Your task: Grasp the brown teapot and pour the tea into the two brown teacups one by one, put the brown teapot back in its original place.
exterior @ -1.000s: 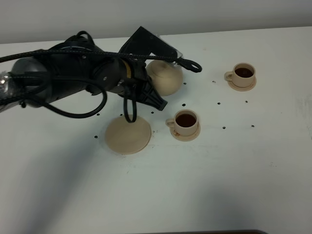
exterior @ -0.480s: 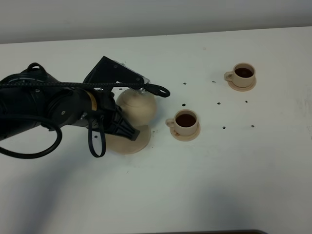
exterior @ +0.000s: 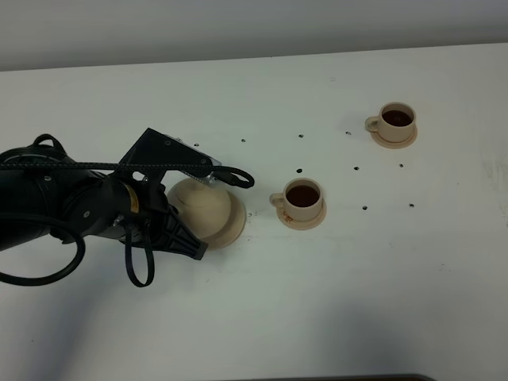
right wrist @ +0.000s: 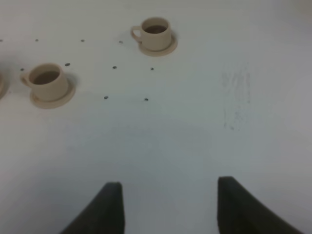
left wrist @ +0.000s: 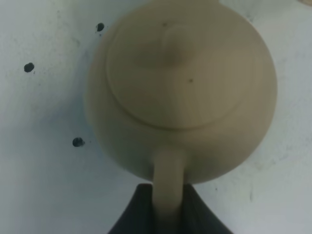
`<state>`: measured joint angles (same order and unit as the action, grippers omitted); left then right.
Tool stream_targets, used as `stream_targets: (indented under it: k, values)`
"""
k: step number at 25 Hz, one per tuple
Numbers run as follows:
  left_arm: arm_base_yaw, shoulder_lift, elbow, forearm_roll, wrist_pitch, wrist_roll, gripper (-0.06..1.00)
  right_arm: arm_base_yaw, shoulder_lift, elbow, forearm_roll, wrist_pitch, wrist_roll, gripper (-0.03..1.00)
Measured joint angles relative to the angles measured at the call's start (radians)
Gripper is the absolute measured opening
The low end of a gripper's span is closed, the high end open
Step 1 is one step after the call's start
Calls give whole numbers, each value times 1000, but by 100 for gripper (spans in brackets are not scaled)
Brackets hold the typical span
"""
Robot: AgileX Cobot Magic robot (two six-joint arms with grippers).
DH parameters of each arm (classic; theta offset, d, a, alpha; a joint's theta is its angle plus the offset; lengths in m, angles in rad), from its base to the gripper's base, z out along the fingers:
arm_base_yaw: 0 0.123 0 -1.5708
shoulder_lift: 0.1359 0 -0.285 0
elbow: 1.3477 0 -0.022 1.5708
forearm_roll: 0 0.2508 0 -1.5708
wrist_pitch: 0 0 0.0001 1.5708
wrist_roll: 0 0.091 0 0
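We had the brown teapot point(exterior: 208, 213) in our left gripper point(left wrist: 168, 207), the jaws clenched on its loop handle, as the left wrist view showed plainly: the dark fingers point(left wrist: 136, 214) flanked the handle on both sides. From the high camera the pot sat over the wide saucer point(exterior: 236, 225) that marks its original place, with only a sliver of that saucer's rim showing on the side toward the cups. We could not tell from these views whether the pot's base was already resting on the saucer or hung just above it, since the pot and the arm hid the contact.

Both teacups held dark tea: the near teacup point(exterior: 303, 196) on its small saucer just beside the wide saucer, and the far teacup point(exterior: 396, 118) well apart, toward the back of the white table point(exterior: 333, 302). We judged the pouring done and the return step in hand.

The next move, as we read it, called for settling the pot squarely on the saucer, then letting go of the handle and drawing the arm back without tipping the pot.

Our right gripper point(right wrist: 169, 204) stood released, its jaws spread over bare table, holding nothing.
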<state>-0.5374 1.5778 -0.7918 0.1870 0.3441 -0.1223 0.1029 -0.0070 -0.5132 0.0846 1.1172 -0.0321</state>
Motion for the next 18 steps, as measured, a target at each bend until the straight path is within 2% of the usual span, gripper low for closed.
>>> stream_targets:
  k: [9,18]
  values:
    - [36,-2,23,0,-34,-3,13,0,0,0,0,0,0,42]
    - [48,34,51,-1,-119,-9,13,0,0,0,0,0,0,42]
